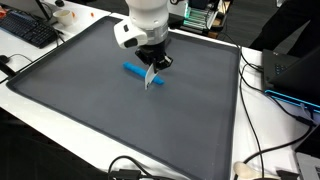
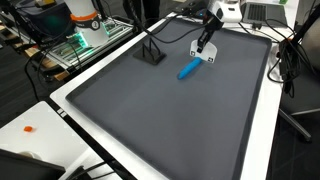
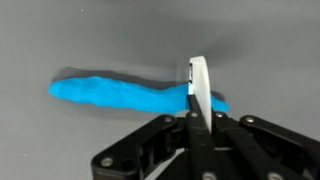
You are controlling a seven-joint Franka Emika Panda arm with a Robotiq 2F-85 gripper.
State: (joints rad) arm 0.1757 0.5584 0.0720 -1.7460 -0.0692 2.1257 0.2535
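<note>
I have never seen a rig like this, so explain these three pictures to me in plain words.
This is a robot arm with a two-fingered tool at its end. Two pictures come from cameras standing outside the robot, at different places; the third comes from a camera on its wrist, looking past the tool. A dark grey mat covers a white table. On the mat lies a long blue object; what it is I cannot tell. The tool is shut on a thin white flat piece, standing over one end of the blue object.
</note>
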